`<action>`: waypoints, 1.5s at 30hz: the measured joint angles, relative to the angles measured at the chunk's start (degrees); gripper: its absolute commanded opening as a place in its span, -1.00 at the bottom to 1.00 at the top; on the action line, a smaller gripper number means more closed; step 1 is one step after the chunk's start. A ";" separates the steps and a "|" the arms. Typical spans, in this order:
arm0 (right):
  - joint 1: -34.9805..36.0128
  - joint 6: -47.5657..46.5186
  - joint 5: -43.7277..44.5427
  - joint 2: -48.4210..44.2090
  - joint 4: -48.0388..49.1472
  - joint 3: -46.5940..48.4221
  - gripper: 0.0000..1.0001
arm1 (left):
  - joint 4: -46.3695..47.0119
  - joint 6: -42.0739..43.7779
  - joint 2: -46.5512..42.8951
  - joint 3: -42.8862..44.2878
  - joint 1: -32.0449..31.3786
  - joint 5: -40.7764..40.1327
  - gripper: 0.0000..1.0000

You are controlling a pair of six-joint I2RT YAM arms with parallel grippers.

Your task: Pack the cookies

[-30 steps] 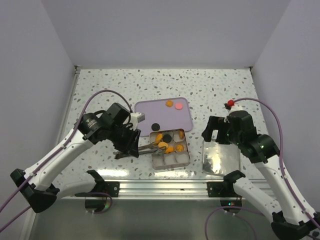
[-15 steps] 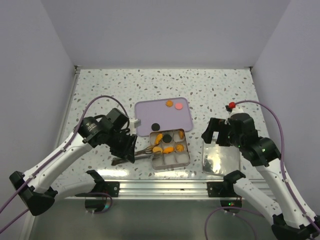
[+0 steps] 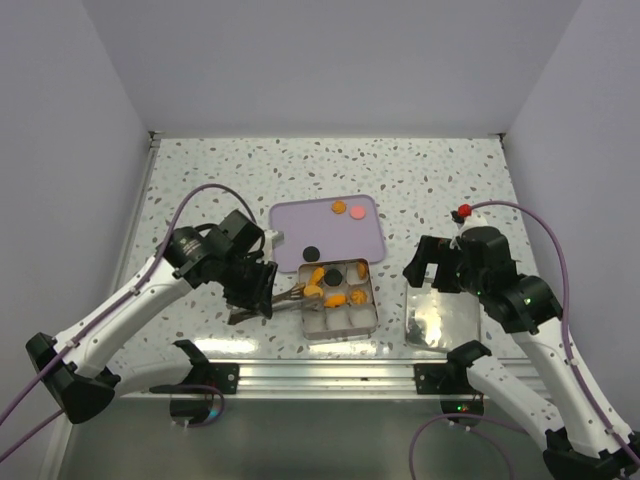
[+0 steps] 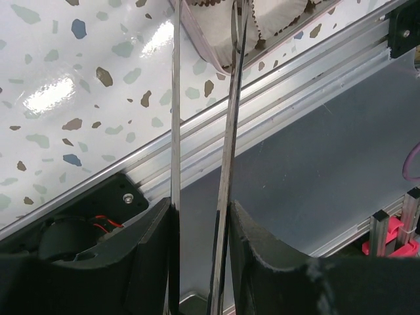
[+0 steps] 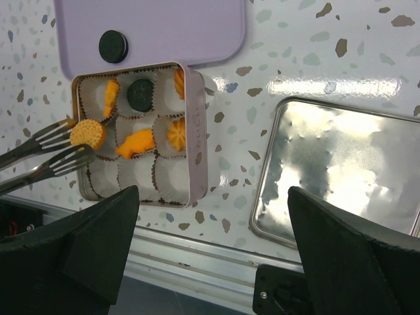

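Observation:
My left gripper is shut on metal tongs; their arms run between my fingers in the left wrist view. The tong tips pinch a round orange cookie over the left edge of the square tin, which is lined with white paper cups. Several orange cookies and one black cookie lie in the cups. On the purple tray lie a black cookie, an orange one and a pink one. My right gripper is open and empty, right of the tin.
A shiny metal tin lid lies underside up, right of the tin, below my right gripper. The aluminium rail runs along the table's near edge. White walls close the table at the left, back and right.
The tongs' tips have shifted from inside the tin towards its left edge, with the left gripper moving slightly. The right arm has barely moved.

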 measured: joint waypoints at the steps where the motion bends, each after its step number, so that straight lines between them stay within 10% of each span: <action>1: 0.00 0.00 -0.02 0.00 0.00 0.00 0.97 | -0.02 -0.02 0.09 0.37 0.00 -0.22 -0.18; 30: 0.00 0.00 -0.02 0.09 0.63 -0.96 0.97 | -2.14 0.20 3.50 10.99 0.00 -4.15 -0.02; 45: 0.00 0.00 0.07 0.52 0.63 -0.96 0.97 | 1.81 2.12 25.03 26.64 0.42 -14.43 0.05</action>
